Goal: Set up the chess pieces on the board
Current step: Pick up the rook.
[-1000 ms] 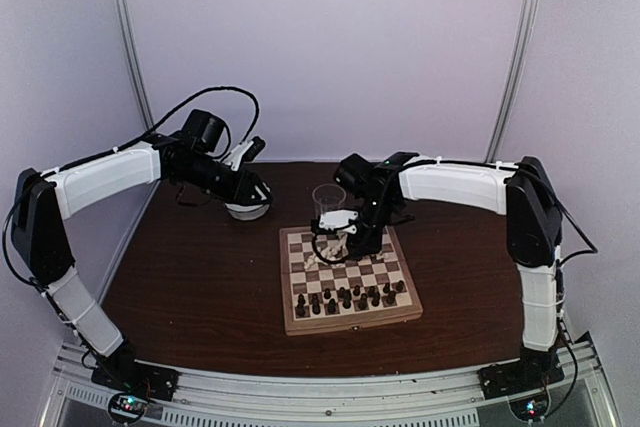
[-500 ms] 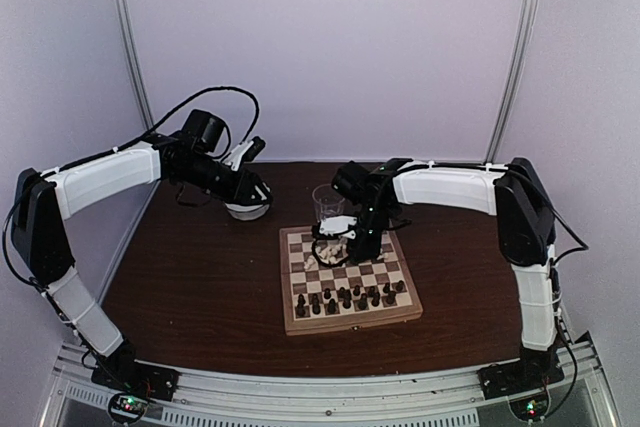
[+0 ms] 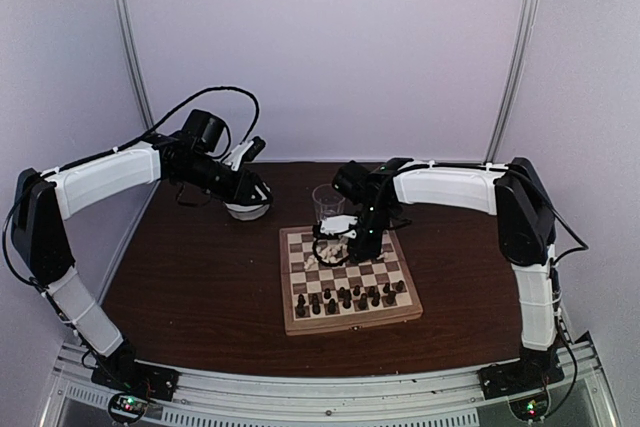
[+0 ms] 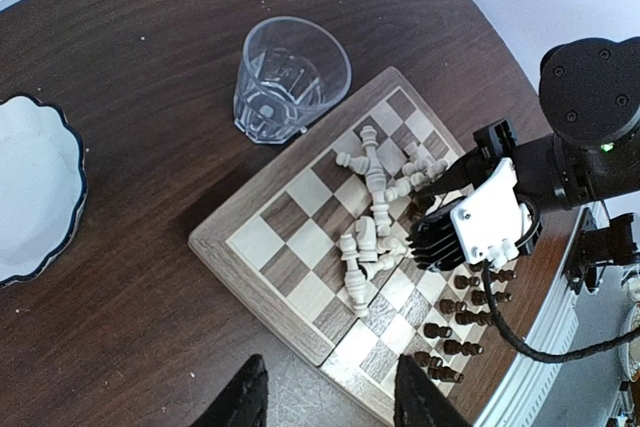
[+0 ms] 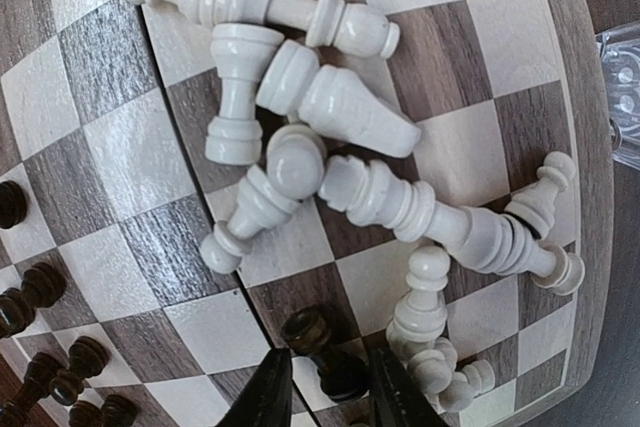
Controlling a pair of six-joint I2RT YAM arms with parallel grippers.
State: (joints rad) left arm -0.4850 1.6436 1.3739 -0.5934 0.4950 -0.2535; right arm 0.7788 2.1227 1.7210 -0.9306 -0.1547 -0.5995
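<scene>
Dark piece (image 5: 308,329), half hidden, between right gripper (image 5: 322,355) fingers, clamping unclear; left gripper (image 4: 330,365) spread, empty.

Count: 1 board (image 3: 350,325), 1 clear cup (image 4: 290,77), 1 white bowl (image 4: 30,197). White pieces (image 5: 340,107): at least 10 in the heap, overlapping, so no exact number. Dark pieces (image 3: 345,299): two rows, too small to count.

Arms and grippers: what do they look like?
The left arm and right arm have white shells, black joints and looping black cables. The right gripper has a white plate on a black ribbed body; the left gripper has black fingers.
</scene>
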